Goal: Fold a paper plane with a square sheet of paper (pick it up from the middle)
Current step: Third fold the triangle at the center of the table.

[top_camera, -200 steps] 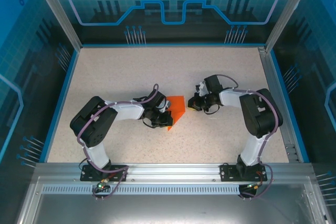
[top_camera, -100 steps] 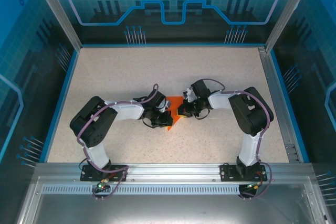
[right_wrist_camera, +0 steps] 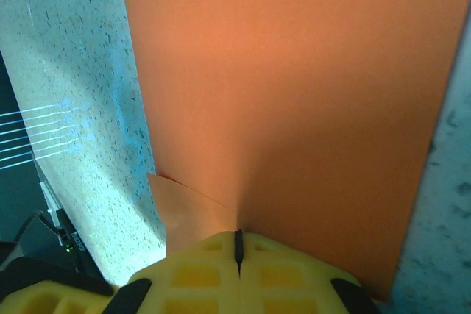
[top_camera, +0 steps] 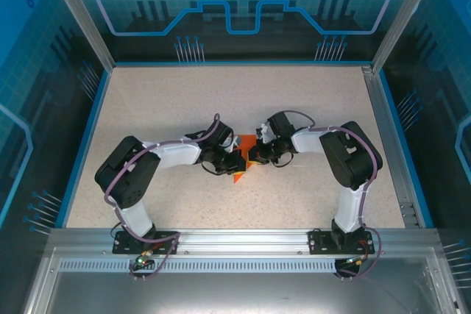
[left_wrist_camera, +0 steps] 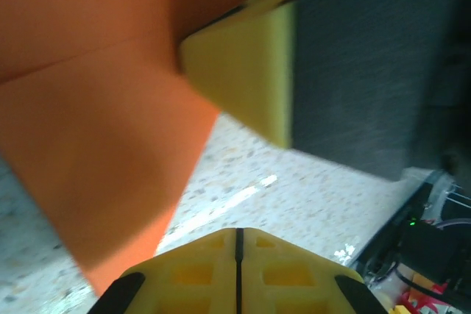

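Right gripper (right_wrist_camera: 237, 244) seemingly pinching orange paper (right_wrist_camera: 294, 108) | speckled table (top_camera: 184, 101) | blue enclosure (top_camera: 243, 5)

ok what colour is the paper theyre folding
The paper is bright orange, a plain sheet with no print. It shows best in the right wrist view.

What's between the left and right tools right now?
The orange paper. In the top view, the left tool and right tool sit on either side of it, nearly touching.
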